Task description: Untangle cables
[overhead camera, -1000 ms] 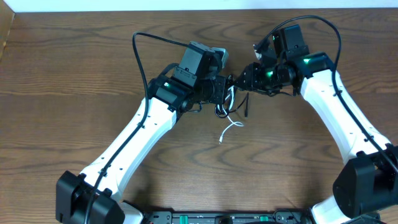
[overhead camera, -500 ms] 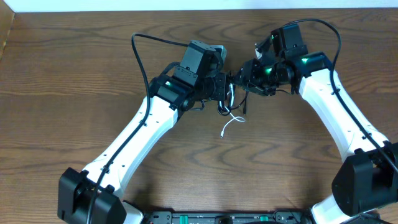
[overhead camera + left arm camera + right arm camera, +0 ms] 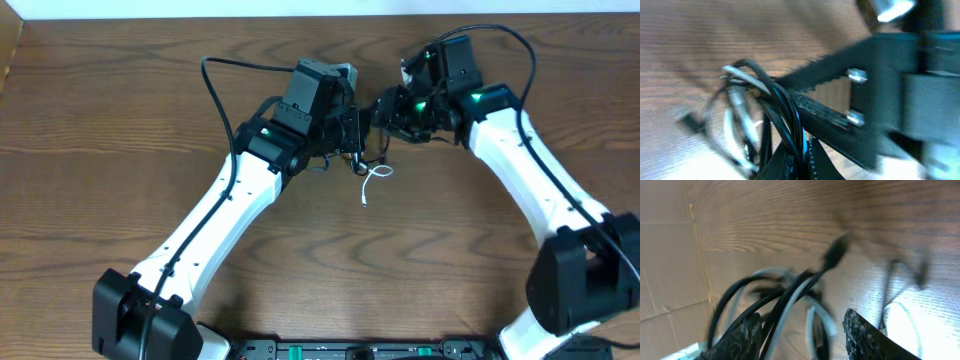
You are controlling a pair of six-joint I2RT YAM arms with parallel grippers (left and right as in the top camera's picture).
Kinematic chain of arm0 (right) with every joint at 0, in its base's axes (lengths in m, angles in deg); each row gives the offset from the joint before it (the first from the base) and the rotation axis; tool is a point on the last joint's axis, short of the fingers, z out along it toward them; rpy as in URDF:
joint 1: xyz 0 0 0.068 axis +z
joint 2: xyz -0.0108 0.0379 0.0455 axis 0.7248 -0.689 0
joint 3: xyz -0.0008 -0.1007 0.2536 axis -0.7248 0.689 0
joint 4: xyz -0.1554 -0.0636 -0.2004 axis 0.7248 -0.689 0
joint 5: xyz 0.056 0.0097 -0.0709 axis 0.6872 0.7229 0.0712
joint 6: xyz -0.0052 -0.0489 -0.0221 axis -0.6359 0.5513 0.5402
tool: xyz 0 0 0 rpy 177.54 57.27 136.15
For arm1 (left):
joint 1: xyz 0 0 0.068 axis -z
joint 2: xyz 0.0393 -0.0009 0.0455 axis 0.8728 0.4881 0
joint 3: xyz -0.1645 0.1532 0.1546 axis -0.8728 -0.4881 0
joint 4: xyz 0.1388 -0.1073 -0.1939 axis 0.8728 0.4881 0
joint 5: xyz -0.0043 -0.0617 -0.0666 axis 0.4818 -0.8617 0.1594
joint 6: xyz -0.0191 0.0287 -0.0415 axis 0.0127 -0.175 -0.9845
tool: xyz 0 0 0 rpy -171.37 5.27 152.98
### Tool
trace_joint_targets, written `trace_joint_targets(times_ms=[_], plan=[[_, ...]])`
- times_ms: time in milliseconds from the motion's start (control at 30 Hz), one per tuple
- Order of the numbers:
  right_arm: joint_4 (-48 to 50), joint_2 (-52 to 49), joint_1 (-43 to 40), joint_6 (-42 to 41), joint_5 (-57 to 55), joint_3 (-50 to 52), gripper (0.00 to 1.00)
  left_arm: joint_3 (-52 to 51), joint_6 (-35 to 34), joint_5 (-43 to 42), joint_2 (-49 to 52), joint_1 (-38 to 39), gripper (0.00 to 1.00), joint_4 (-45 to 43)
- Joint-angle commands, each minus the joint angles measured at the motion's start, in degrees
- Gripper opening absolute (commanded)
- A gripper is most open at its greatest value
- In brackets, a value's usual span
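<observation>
1. The cables (image 3: 366, 168) are bunched in a tangle above the middle of the table (image 3: 110, 140), at mid-width. A white tail (image 3: 372, 182) is dropped toward the wood, and it cannot be told whether it touches.
2. The left gripper (image 3: 800, 162) is clenched on the black and white strands, which are looped up from its fingertips.
3. The right gripper (image 3: 802, 337) is spread, with the bundle passed loosely between its fingers (image 3: 867, 337).
4. Open wood is seen to the left, right and near side, and a cardboard panel (image 3: 665, 255) is seen at the table's edge.
</observation>
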Motion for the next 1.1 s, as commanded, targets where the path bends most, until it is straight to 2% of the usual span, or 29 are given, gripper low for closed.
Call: trace_joint_targets(times_ms=[0, 133, 200, 267, 367, 400, 433, 500, 633, 733, 833, 867, 933, 967, 1033, 1067], plan=[[1.66, -3.78, 1.62, -0.9, 2.43, -0.31, 0.5, 0.63, -1.4, -5.99, 0.02, 1.11, 0.08, -1.22], [3.58, -5.84, 1.62, -0.85, 5.35, -0.31, 0.49, 0.63, -1.99, -6.19, 0.02, 1.09, 0.07, -2.05], [2.47, -6.03, 1.6, 0.66, 5.46, -0.31, 0.45, 0.63, -3.04, -6.19, 0.02, 0.26, 0.07, -2.73], [-0.42, -6.03, 1.36, 4.02, 4.87, -0.31, 0.36, 0.63, -3.91, -6.21, 0.02, -1.18, 0.07, -2.78], [-7.41, -6.03, -0.15, 7.5, 2.16, -0.31, 0.16, 0.63, -3.85, -7.45, 0.02, -4.92, 0.07, -2.73], [-9.81, -6.03, -1.31, 9.29, 2.16, -0.31, 0.06, 0.63, -3.85, -7.43, 0.02, -6.58, 0.08, -2.73], [-10.47, -6.03, -1.77, 9.88, 2.43, -0.31, 0.02, 0.63, -3.8, -7.43, 0.04, -7.17, 0.07, -2.71], [-11.43, -6.03, -2.75, 12.09, 4.68, -0.31, 0.01, 0.2, -3.37, -7.43, 0.07, -8.39, 0.08, -2.71], [-7.8, -6.01, -3.32, 22.51, 19.37, -0.31, 0.01, -1.01, -3.37, -8.85, 1.7, -9.44, 0.07, -0.96], [-8.28, -6.01, -3.32, 23.17, 18.86, -0.31, 0.01, -1.01, -1.68, -12.07, 3.45, -9.44, 0.08, -0.98], [-9.75, -6.01, -3.8, 23.12, 14.73, -0.31, 0.02, -1.01, 4.2, -11.26, 4.92, -9.35, 0.08, 0.85], [-10.64, -6.01, -4.24, 23.12, 11.58, -0.31, 0.03, -1.01, 6.47, -7.58, 5.57, -9.22, 0.07, 3.08], [-12.5, -6.01, -5.2, 23.12, 5.92, -0.33, 0.04, -1.01, 6.86, 1.38, 6.43, -9.05, 0.07, 7.21], [-16.04, -5.97, -7.5, 23.12, -0.57, -0.33, 0.04, -1.01, 9.88, 11.76, 7.17, -8.52, 0.07, 11.39], [-18.82, -5.97, -10.38, 23.19, -3.28, -0.33, 0.05, -1.01, 13.25, 21.27, 7.26, -7.67, 0.07, 13.94], [-19.47, -5.97, -11.67, 23.45, -3.74, -0.33, 0.05, -1.01, 13.57, 23.43, 7.26, -7.26, 0.08, 14.19]])
